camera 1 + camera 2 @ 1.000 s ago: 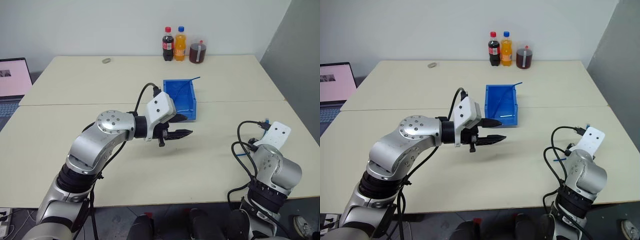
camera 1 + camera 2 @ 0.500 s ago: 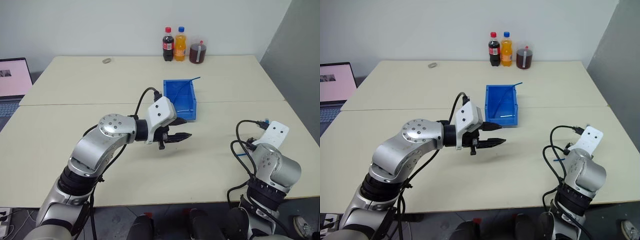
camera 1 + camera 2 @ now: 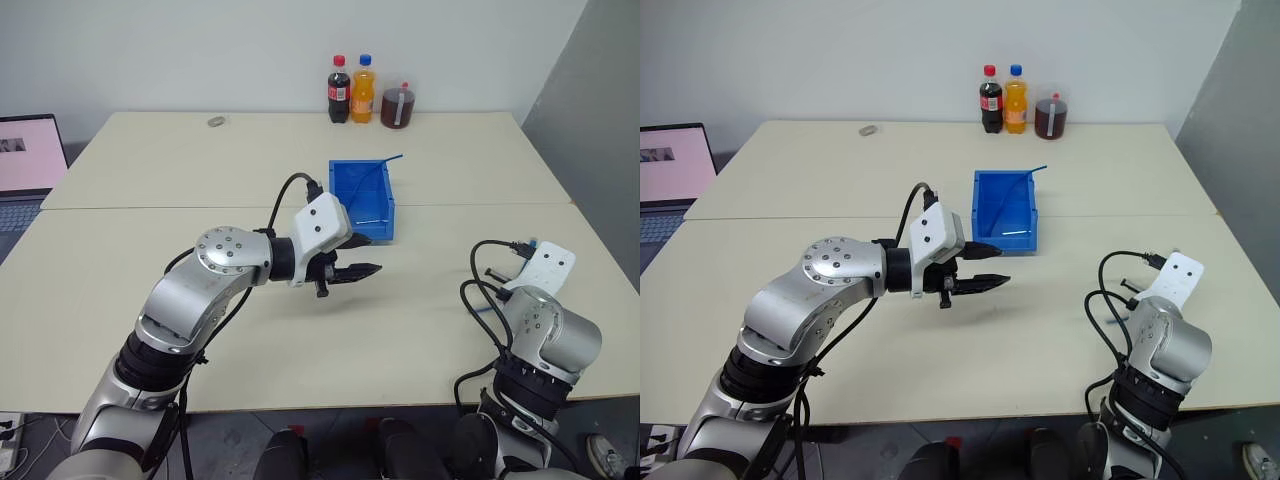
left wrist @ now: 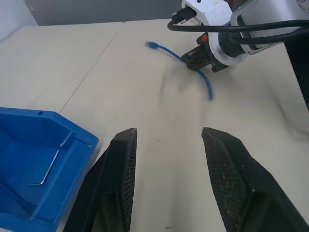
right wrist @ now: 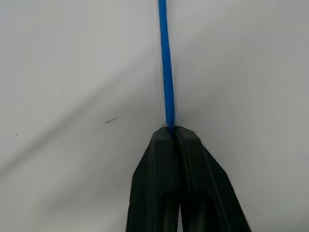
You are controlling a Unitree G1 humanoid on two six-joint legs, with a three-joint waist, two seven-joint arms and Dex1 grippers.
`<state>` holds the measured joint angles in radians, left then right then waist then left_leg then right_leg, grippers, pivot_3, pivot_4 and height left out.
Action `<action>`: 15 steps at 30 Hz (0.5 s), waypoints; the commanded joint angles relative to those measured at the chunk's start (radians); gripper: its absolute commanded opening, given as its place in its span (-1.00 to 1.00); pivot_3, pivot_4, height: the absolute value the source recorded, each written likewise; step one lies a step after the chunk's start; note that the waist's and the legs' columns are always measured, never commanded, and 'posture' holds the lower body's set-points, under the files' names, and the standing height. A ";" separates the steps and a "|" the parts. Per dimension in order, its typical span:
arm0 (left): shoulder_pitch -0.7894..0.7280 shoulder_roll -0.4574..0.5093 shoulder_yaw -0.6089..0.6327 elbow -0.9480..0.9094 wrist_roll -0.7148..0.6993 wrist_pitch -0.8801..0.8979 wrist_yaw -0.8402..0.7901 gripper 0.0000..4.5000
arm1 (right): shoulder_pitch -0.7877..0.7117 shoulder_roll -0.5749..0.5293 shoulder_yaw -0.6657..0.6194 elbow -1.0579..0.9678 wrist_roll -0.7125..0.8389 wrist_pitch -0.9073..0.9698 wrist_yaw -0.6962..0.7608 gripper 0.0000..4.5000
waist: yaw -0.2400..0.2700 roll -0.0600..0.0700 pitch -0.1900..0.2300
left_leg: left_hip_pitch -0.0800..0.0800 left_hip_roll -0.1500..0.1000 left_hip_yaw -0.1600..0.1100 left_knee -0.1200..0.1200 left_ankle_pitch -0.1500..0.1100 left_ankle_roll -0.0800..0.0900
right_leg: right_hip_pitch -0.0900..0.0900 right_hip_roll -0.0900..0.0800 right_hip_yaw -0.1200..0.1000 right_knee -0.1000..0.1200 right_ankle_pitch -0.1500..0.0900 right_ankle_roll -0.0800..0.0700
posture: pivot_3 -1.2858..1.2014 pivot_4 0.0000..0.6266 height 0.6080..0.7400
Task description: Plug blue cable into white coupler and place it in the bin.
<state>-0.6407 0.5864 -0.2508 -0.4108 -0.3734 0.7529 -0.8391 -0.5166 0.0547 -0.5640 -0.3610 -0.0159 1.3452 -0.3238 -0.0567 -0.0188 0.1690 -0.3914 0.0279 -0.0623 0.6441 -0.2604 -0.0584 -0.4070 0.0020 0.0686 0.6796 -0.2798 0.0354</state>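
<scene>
Right gripper (image 5: 173,129) hiding blue cable (image 5: 165,72) end.

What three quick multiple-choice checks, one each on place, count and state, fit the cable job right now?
1. Where does the bin sit?
A. Mid-table, past the left gripper
B. Beside the laptop
C. On the floor

2. How many bottles with caps stand at the table's far edge?
A. One
B. Two
C. Four

3. What is the right gripper doing?
A. Standing wide open
B. Holding a bottle
C. Shut on the cable

Key: 1 A, the head views show the bin just beyond the left gripper's open fingers. 2 B, a dark one and an orange one stand beside a jar. 3 C, the right wrist view shows the cable pinched at the closed tips.
</scene>
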 commanded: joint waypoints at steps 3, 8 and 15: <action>-0.003 0.014 0.014 0.006 0.022 -0.037 -0.006 -0.02 | 0.047 -0.074 0.078 0.044 0.019 0.051 0.090 -0.98 | 0.000 0.000 0.000 | 0.000 0.000 0.000 0.000 0.000 0.000 | 0.000 0.000 0.000 0.000 0.000 0.001 | 0.03 -0.52 1.00; 0.012 0.047 0.027 0.015 0.032 -0.056 -0.025 -0.02 | 0.078 -0.296 0.245 0.080 0.068 0.047 0.276 -0.98 | -0.001 0.000 0.000 | 0.001 0.000 0.002 0.001 0.000 0.000 | 0.001 0.000 0.002 0.000 -0.001 0.003 | 0.03 -0.52 1.00; 0.010 0.082 0.023 0.028 0.044 -0.068 -0.048 -0.02 | 0.152 -0.618 0.504 0.023 0.225 -0.028 0.649 -0.98 | -0.002 -0.001 0.002 | 0.001 0.000 0.002 0.000 0.000 0.000 | 0.000 0.001 0.002 -0.002 -0.001 0.003 | 0.03 -0.52 1.00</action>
<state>-0.6214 0.6642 -0.2481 -0.3724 -0.3311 0.7074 -0.8816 -0.3735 -0.5493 -0.1170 -0.2937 0.1492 1.3355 0.2255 -0.0589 -0.0196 0.1708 -0.3905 0.0282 -0.0597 0.6435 -0.2606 -0.0578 -0.4068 0.0028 0.0709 0.6776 -0.2811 0.0388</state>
